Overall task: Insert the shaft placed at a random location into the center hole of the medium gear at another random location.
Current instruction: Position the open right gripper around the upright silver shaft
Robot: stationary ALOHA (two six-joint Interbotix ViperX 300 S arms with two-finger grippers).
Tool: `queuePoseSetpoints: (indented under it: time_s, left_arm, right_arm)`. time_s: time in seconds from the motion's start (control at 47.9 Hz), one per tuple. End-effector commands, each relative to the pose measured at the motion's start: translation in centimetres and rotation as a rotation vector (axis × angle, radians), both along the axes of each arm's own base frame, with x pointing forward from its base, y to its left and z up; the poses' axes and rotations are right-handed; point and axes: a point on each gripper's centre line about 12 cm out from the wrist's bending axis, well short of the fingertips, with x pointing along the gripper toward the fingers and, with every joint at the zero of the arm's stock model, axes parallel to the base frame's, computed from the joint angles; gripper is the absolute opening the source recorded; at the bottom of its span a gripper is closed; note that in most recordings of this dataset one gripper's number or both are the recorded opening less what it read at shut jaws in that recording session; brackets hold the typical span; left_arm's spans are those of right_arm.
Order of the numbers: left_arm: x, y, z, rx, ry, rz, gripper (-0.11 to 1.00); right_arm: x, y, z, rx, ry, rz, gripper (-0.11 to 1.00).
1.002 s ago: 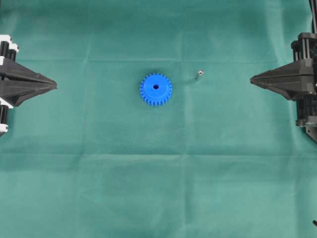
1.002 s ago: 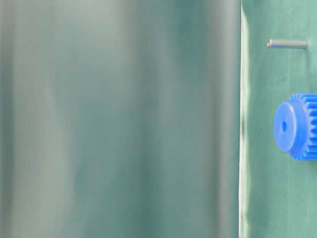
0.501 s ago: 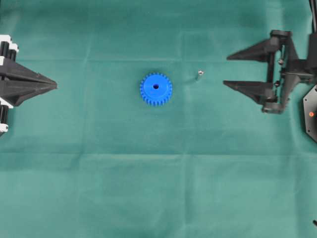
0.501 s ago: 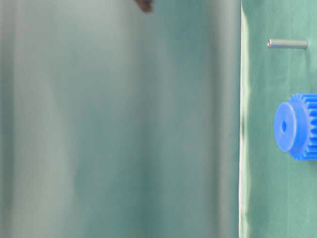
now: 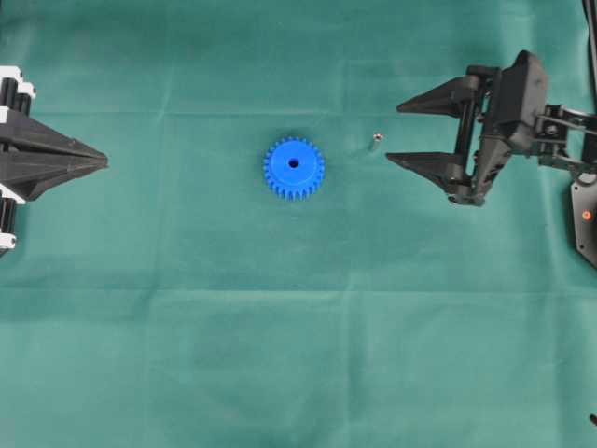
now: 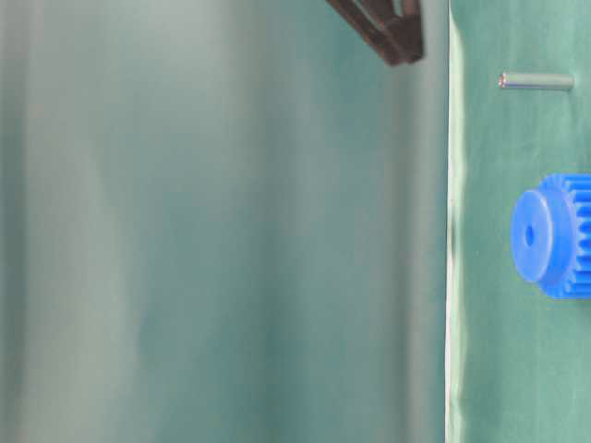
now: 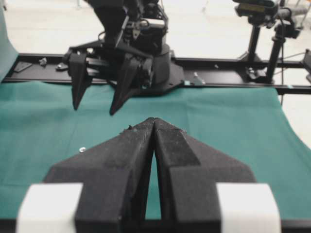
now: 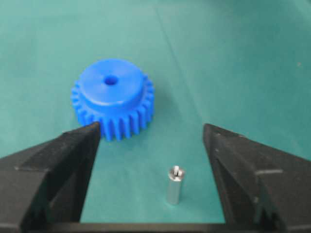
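The blue medium gear point(image 5: 294, 168) lies flat on the green cloth, its center hole point(image 5: 294, 162) facing up. The shaft point(image 5: 375, 142), a tiny silvery pin, stands upright just right of the gear. My right gripper point(image 5: 394, 133) is open, its fingertips a short way right of the shaft. In the right wrist view the shaft point(image 8: 174, 185) stands between the spread fingers of the right gripper point(image 8: 150, 127), touching neither, with the gear point(image 8: 112, 97) and its hole point(image 8: 111, 80) beyond. My left gripper point(image 5: 104, 162) rests shut at the far left; the left gripper point(image 7: 154, 120) holds nothing.
Green cloth point(image 5: 298, 355) covers the whole table. In the table-level view, which is turned on its side, the shaft point(image 6: 536, 81) and gear point(image 6: 554, 235) show at the right, and a right finger point(image 6: 383, 28) at the top. The right arm's base point(image 7: 146, 68) stands at the far table edge.
The right gripper has gone from shut to open. It has moved left toward the shaft and come down toward the table. The left gripper, gear and shaft have not moved.
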Motion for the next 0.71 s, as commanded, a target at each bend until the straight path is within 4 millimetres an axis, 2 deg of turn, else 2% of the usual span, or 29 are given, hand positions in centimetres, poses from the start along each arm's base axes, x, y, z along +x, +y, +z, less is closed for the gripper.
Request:
queuePoseSetpoints:
  time_s: [0.0,0.439,0.689]
  left_arm:
    - [0.2,-0.1,0.7,0.001,-0.015,-0.004,0.0]
    - [0.2,-0.1,0.4,0.003,-0.003,-0.004,0.0]
    - [0.2,0.0,0.4,0.003,-0.003,-0.002,0.0]
  right_arm:
    - [0.9,-0.5,0.2,-0.014,-0.019,-0.008,0.86]
    - [1.7,-1.6,-3.8,0.013,0.03,-0.06,0.86]
    - [2.6,-1.9,-5.3,0.022,0.068,-0.066,0.86]
